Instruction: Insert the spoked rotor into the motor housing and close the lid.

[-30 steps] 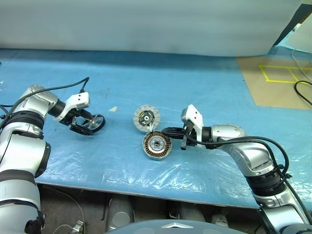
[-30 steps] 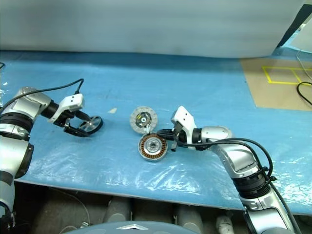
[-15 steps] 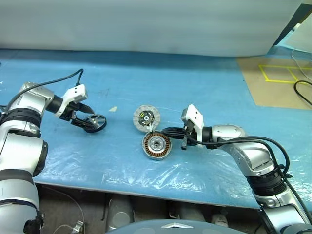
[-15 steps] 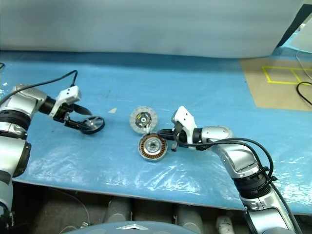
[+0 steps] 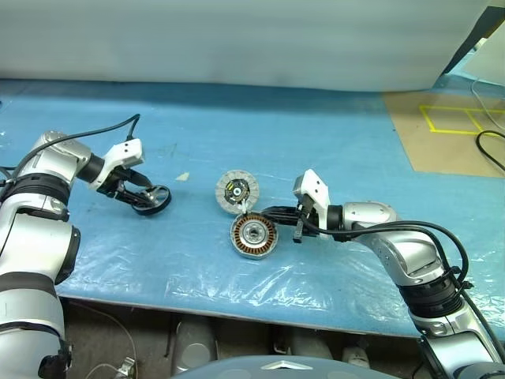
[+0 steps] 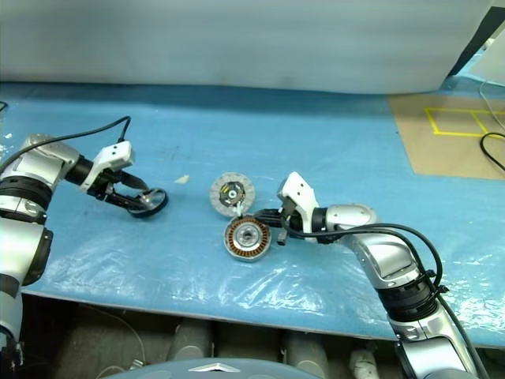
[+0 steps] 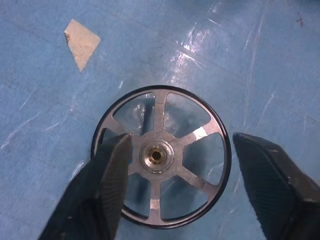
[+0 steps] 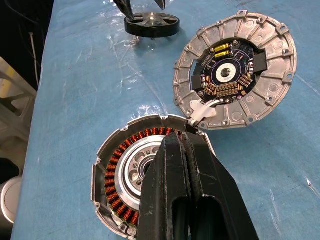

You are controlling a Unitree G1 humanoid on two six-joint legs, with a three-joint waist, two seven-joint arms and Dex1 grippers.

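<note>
Spoked rotor (image 7: 162,170) is lying flat on the blue bench (image 5: 316,142), well left of the other parts. Left gripper (image 5: 144,193) is hovering at it; the left wrist view is showing its fingers (image 7: 107,190) apart, one over the rim and spokes, the other just outside the rim, not clamped. Right gripper (image 5: 272,212) is sitting with fingers pressed together over the motor housing (image 8: 125,170), as the right wrist view is showing. Lid (image 8: 237,67) is lying face-up just beside the housing, edges touching. A paper scrap (image 7: 82,42) is lying near the rotor.
</note>
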